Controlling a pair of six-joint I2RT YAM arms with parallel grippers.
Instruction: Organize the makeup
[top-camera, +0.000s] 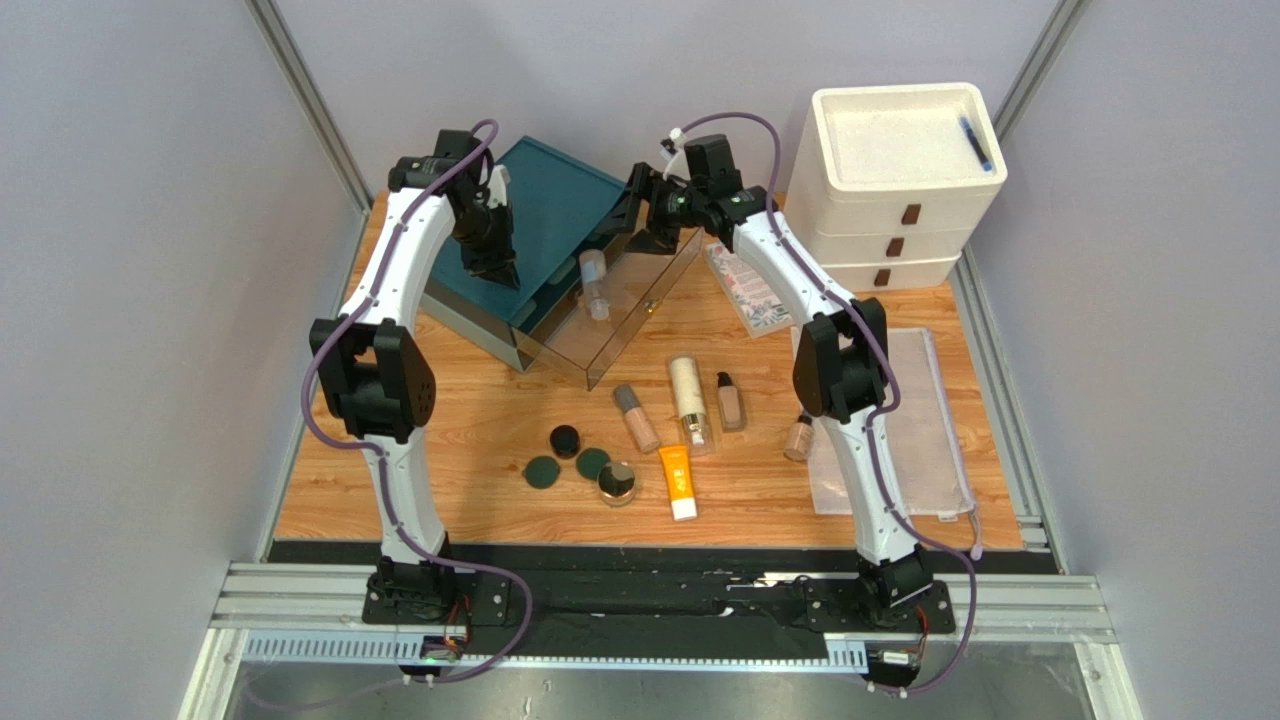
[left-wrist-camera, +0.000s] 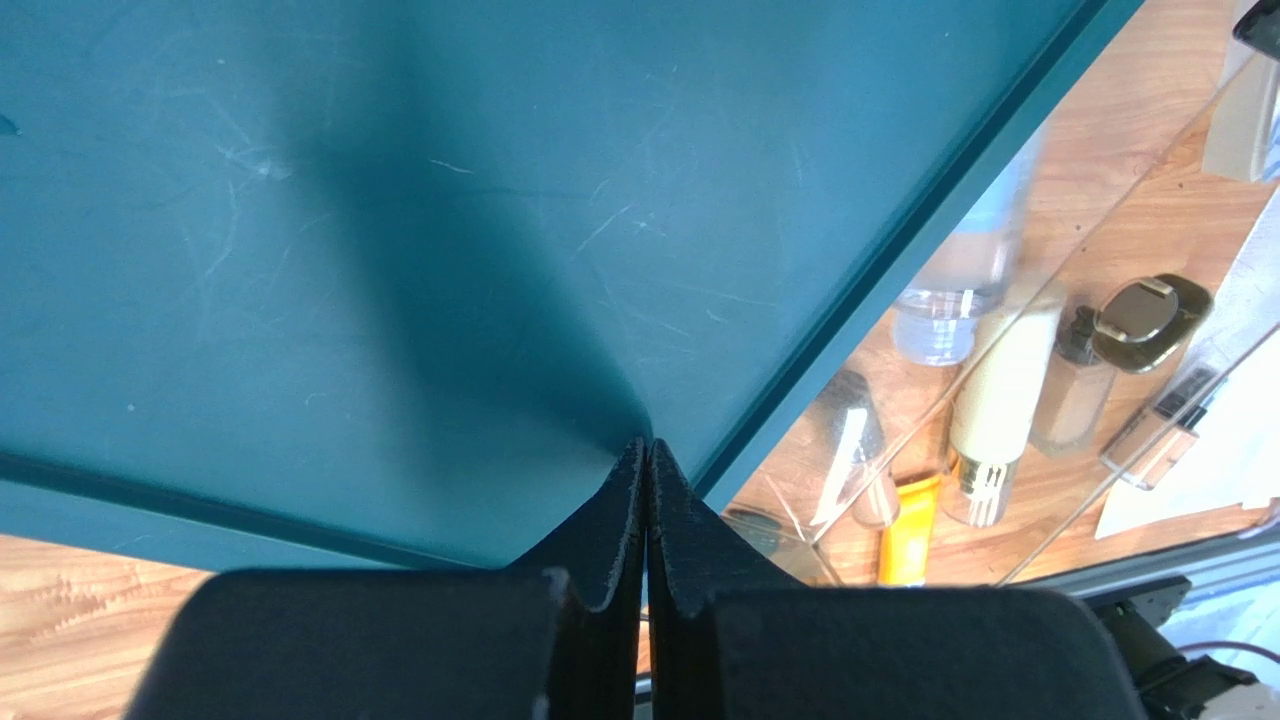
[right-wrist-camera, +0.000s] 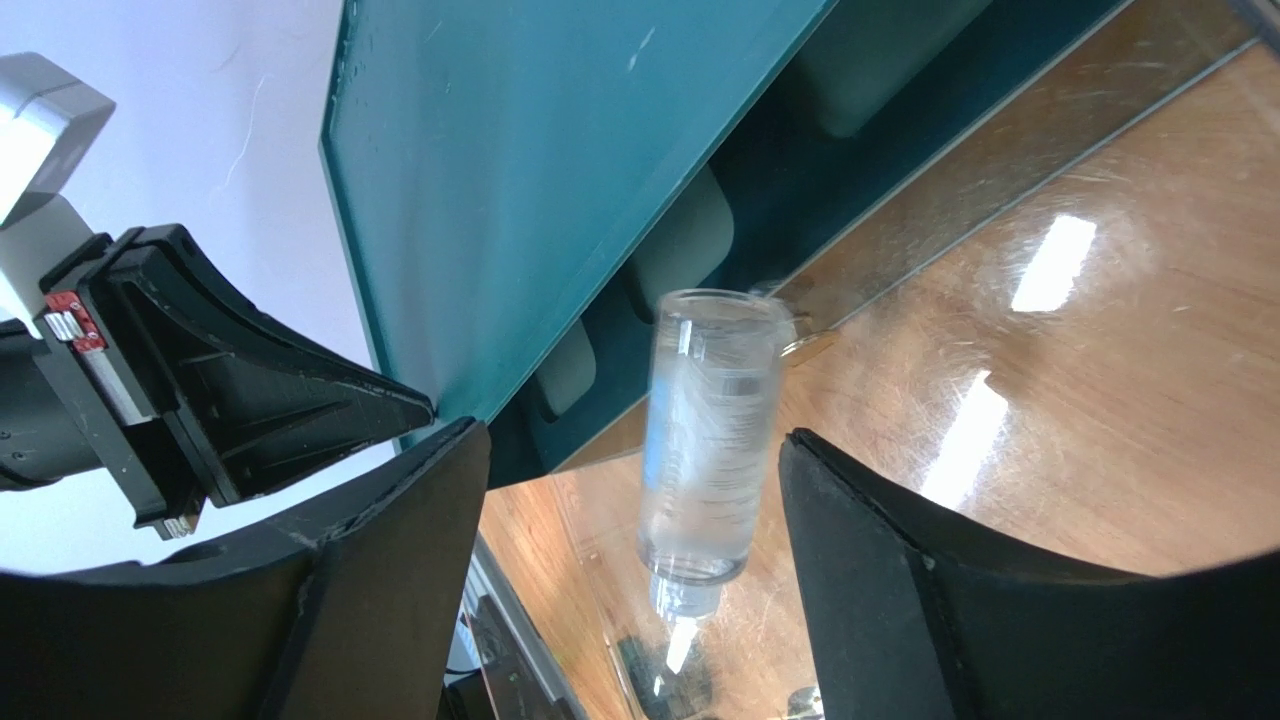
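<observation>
Counted three round dark compacts (top-camera: 564, 440), one gold-lidded jar (top-camera: 616, 483), three beige bottles (top-camera: 636, 417), one cream-gold bottle (top-camera: 690, 395), one orange tube (top-camera: 679, 482), all well apart from the right gripper (right-wrist-camera: 631, 443); found one clear tube (right-wrist-camera: 706, 435) in the open drawer.

Lab cell, grey panel walls (top-camera: 135, 270)

teal case (top-camera: 553, 225) back left | white drawer stack (top-camera: 896, 188) back right | booklet (top-camera: 751, 288) between | mesh pouch (top-camera: 909, 435) right

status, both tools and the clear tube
Left tool shut, at flat teal box lid. Right tool open, clear cylindrical tube loose in the open drawer, blurred. Other makeup on wooden table, nothing seen blocking.
</observation>
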